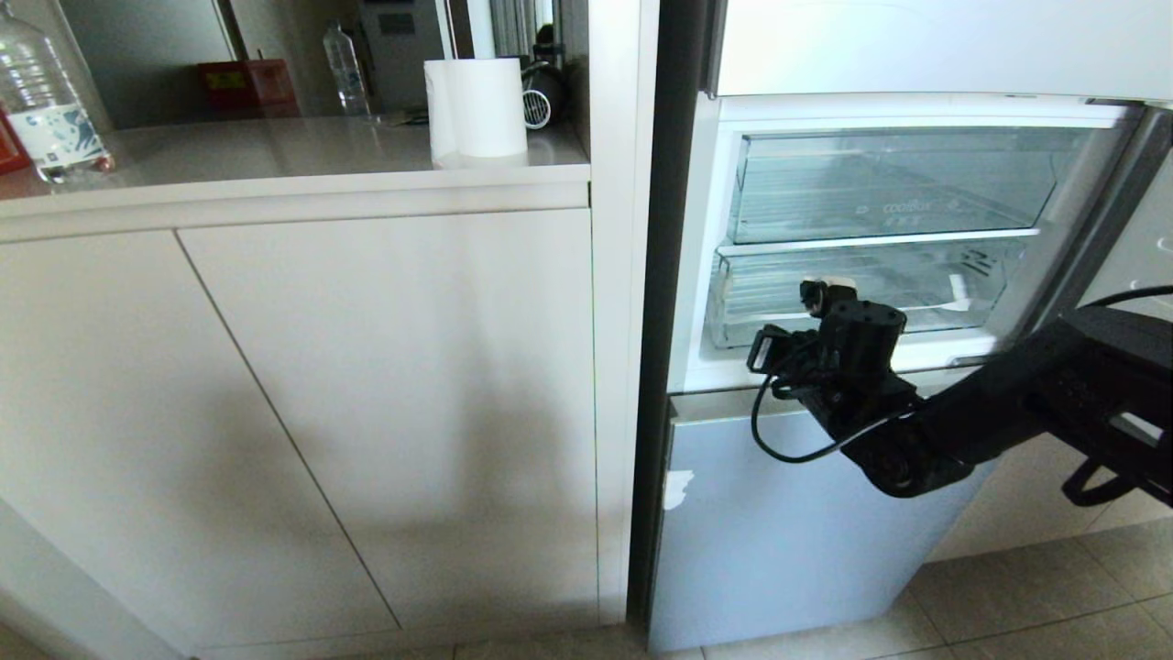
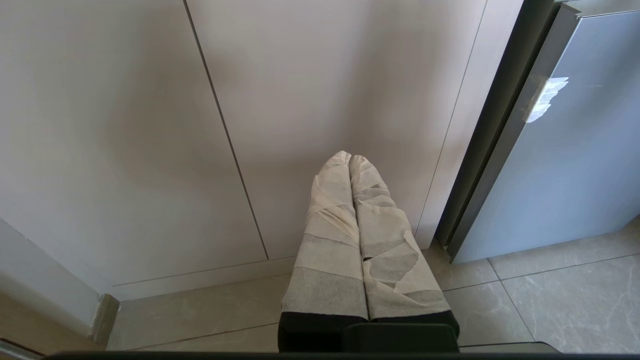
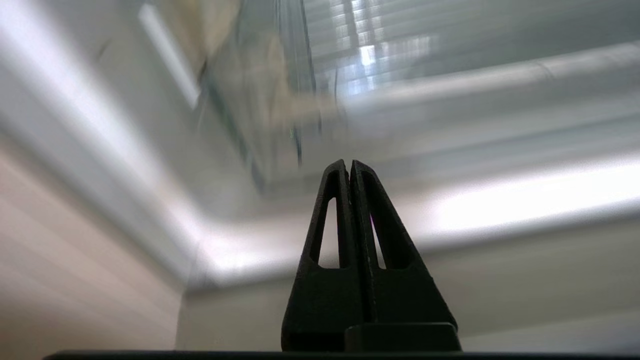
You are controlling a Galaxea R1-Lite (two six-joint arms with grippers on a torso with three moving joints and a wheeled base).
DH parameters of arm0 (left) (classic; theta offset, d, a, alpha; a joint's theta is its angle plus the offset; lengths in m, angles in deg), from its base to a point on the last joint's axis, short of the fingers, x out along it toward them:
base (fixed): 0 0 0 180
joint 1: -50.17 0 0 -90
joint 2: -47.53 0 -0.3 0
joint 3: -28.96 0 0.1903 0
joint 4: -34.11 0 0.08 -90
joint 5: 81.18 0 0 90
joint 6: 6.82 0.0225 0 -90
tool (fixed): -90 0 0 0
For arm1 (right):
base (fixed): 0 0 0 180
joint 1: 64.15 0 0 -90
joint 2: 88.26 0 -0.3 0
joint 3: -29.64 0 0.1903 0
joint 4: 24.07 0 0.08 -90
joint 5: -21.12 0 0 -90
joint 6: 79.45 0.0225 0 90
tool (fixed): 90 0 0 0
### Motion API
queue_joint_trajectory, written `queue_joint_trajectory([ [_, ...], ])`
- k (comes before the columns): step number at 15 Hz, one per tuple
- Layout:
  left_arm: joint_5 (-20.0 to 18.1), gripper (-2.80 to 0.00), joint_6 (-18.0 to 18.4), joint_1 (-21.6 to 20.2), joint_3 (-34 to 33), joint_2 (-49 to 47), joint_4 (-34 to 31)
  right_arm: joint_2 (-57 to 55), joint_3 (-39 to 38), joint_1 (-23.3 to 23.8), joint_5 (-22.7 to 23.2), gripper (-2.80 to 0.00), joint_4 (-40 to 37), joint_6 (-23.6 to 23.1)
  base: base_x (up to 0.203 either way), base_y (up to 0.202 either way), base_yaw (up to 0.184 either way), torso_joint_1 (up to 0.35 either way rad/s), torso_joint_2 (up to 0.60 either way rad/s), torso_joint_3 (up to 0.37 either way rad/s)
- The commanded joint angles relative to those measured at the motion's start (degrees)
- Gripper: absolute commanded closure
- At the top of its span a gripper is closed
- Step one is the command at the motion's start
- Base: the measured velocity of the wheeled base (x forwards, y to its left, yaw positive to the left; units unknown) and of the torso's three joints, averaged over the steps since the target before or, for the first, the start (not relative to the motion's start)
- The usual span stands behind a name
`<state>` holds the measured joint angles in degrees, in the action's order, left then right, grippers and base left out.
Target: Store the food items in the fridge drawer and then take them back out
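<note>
Ahead of right tool (image 3: 351,167): fridge drawer (image 1: 861,298), shut, no food seen. Tool pressed together, empty, moving in front of it.

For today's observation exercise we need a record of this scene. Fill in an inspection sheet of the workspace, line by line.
Surface: beige counter beside the open fridge; pale tiled floor below.
Job's things: wide clear plastic fridge drawer with ribbed floor sits under the clear lettered bin; no red food items seen.
Clutter: white paper roll and clear water bottle on the counter.
Grippers: right gripper shut, empty, raised in front of the drawer; left gripper, tape-wrapped, shut, parked facing the cabinet doors.
Cables: black cable loop hangs off the right arm.
Surroundings: grey lower fridge door, closed.
</note>
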<state>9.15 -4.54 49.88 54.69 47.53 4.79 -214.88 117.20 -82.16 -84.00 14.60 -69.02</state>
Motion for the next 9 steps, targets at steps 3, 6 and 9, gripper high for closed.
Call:
queue_joint_trajectory([
  [3,0.02,0.0,0.01,0.02,0.01,0.0,-0.03,33.13,-23.79,-1.08,-0.06,0.0,-2.91,0.78,0.0,0.0,0.0,0.0,0.0,0.0],
  [6,0.03,0.0,0.01,-0.06,0.01,0.0,-0.03,57.85,-35.41,0.0,0.11,0.0,-14.08,0.64,0.0,0.0,0.0,0.0,0.0,0.0],
  [9,0.07,0.0,0.01,-0.06,0.01,0.0,-0.03,74.92,-50.9,8.43,1.75,0.0,-25.27,-0.38,0.0,0.0,0.0,0.0,0.0,0.0],
])
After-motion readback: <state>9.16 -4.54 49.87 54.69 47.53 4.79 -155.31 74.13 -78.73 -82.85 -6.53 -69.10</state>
